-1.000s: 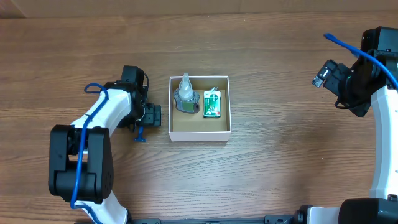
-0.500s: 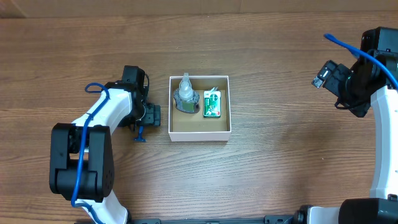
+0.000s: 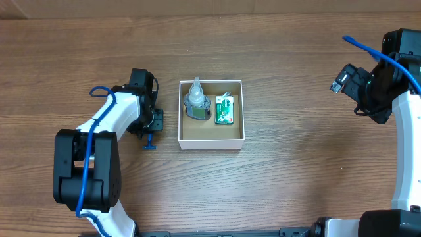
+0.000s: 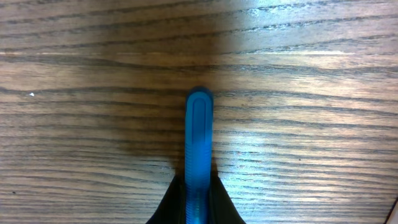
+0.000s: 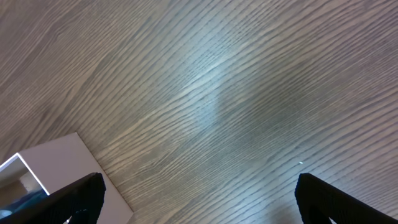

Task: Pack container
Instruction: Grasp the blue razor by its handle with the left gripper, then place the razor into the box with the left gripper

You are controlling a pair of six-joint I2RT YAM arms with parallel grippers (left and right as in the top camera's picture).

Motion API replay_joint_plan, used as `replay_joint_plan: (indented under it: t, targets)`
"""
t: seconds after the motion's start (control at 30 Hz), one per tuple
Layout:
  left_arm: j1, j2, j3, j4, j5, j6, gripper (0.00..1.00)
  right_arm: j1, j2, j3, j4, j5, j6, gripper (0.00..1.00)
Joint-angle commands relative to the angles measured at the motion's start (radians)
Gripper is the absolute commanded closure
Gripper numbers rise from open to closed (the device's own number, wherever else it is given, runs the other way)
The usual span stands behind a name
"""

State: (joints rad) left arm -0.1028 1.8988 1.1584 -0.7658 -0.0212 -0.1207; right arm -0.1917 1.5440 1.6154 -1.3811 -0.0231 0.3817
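The container (image 3: pixel 210 143), a square white box with a tan inside, stands mid-table and holds a clear bottle (image 3: pixel 195 103) and a green packet (image 3: pixel 224 110). Just left of it, my left gripper (image 3: pixel 153 126) points down at the table, shut on a slim blue ribbed plastic handle (image 3: pixel 150 142). In the left wrist view the blue handle (image 4: pixel 199 134) sticks out forward from between the closed jaws of the left gripper (image 4: pixel 199 190), over the wood. My right gripper (image 3: pixel 343 80) hovers far right, open and empty. The right wrist view has the right gripper (image 5: pixel 202 198) spread wide and a corner of the container (image 5: pixel 53 163).
The wooden tabletop (image 3: pixel 296 171) stretches all around the box. The left arm's white links and black base (image 3: pixel 82 178) stand at the lower left, and the right arm (image 3: pixel 401 131) runs along the right edge with a blue cable.
The left gripper's jaws have closed onto the blue handle; half a second ago they stood apart. The right arm has not moved.
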Motion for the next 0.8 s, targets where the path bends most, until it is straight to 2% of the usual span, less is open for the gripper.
replay_joint_plan:
  t: [0.0, 0.27, 0.43, 0.53, 0.63, 0.77]
  targets:
    - [0.004, 0.048, 0.003, -0.023, 0.011, 0.009, 0.96, 0.000, 0.004, 0.000, 0.002, -0.005, 0.003, 0.00]
    - [0.003, -0.051, 0.195, -0.192, 0.018, 0.009, 0.96, 0.000, 0.004, 0.000, 0.001, -0.005, 0.003, 0.00]
    - [-0.021, -0.243, 0.370, -0.277, 0.156, 0.053, 0.96, 0.000, 0.004, 0.000, 0.001, -0.005, 0.003, 0.00]
    - [-0.077, -0.347, 0.418, -0.267, 0.219, 0.126, 0.96, 0.000, 0.004, 0.000, -0.007, -0.005, 0.003, 0.00]
    - [-0.174, -0.430, 0.424, -0.258, 0.221, 0.242, 0.96, 0.000, 0.004, 0.000, -0.005, -0.005, 0.003, 0.00]
    - [-0.311, -0.451, 0.421, -0.274, 0.221, 0.352, 0.96, 0.000, 0.004, 0.000, 0.005, -0.005, 0.003, 0.00]
